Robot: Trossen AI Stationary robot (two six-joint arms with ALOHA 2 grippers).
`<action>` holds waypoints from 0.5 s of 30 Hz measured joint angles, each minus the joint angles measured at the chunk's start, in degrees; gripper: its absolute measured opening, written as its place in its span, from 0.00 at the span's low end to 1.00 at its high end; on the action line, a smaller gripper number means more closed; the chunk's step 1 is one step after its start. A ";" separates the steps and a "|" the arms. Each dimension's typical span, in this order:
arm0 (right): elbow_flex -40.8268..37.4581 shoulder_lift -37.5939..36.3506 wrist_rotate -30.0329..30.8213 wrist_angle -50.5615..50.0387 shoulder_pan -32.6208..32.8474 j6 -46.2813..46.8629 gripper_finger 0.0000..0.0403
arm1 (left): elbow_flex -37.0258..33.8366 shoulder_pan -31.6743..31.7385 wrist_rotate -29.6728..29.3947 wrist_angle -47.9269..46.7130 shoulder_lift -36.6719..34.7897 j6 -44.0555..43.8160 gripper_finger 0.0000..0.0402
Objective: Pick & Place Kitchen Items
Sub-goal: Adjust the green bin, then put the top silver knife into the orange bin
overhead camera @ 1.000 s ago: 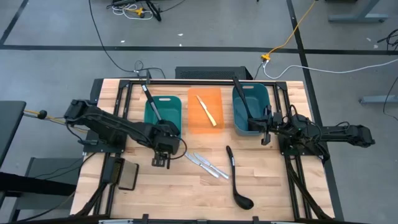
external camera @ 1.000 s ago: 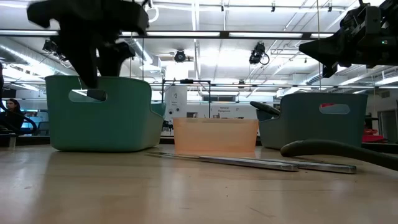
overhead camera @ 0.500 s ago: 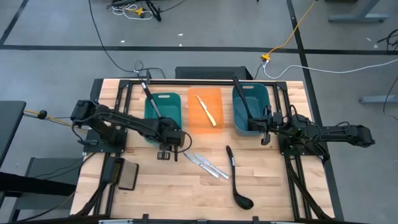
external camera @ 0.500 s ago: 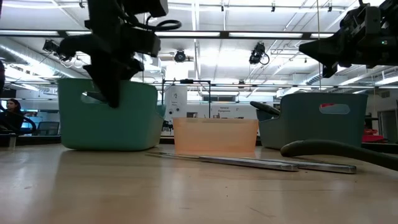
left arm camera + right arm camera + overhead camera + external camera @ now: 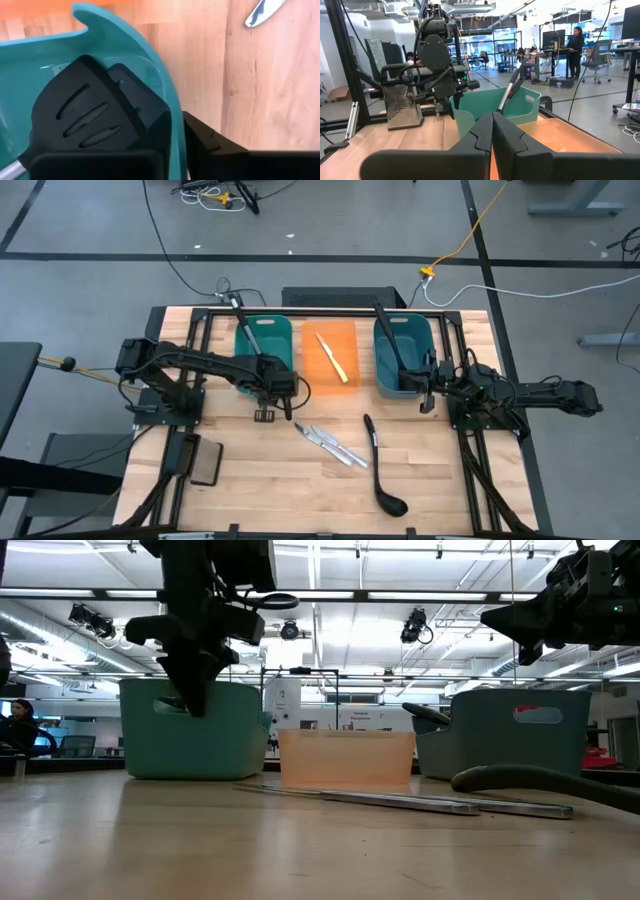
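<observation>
My left gripper (image 5: 195, 708) stands over the near end of the teal bin (image 5: 270, 340) and is shut on its wall. A black slotted spatula (image 5: 80, 115) leans inside that bin. The orange bin (image 5: 345, 345) holds a cream-handled knife (image 5: 333, 358). A long black handle (image 5: 388, 330) sticks out of the blue bin (image 5: 410, 355). Two silver knives (image 5: 330, 443) and a black ladle (image 5: 378, 465) lie flat on the wood. My right gripper (image 5: 492, 131) hovers shut by the blue bin's right side, holding nothing. My left gripper has the teal bin's near end wall (image 5: 174, 127) between its fingers, close to the rim. One finger (image 5: 145, 110) is inside the bin and the other (image 5: 210, 140) outside. The fingers come from above, pointing down. The bin stands upright with its bottom on the table.
A metal box grater stands at the near left. The three bins stand in a row along the far side. Bare wood shows at the table's near middle, around the knives and the ladle.
My left gripper has gone toward the table's far edge and a little right, coming onto the teal bin's near wall. The teal bin has slid along the table toward the far edge, staying upright. The right arm has kept still.
</observation>
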 joint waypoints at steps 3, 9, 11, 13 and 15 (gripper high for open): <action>0.00 0.00 0.00 0.00 0.01 -0.11 0.03 | 0.08 -0.68 0.14 -0.18 0.00 0.12 0.21; 0.00 0.00 0.00 0.02 -0.01 -0.13 0.03 | 3.63 -1.29 -0.68 -3.65 0.00 -0.43 0.40; 0.00 0.00 0.03 0.03 0.00 -0.07 0.03 | 6.82 -1.32 -1.48 -6.84 0.00 -1.45 0.46; 0.00 0.00 0.03 0.05 -0.01 0.16 0.03 | 10.61 -1.53 -1.51 -11.89 -1.06 -3.15 0.50; 0.00 0.00 0.03 0.05 -0.01 0.35 0.03 | 13.89 -2.28 -1.38 -15.94 -3.62 -4.27 0.53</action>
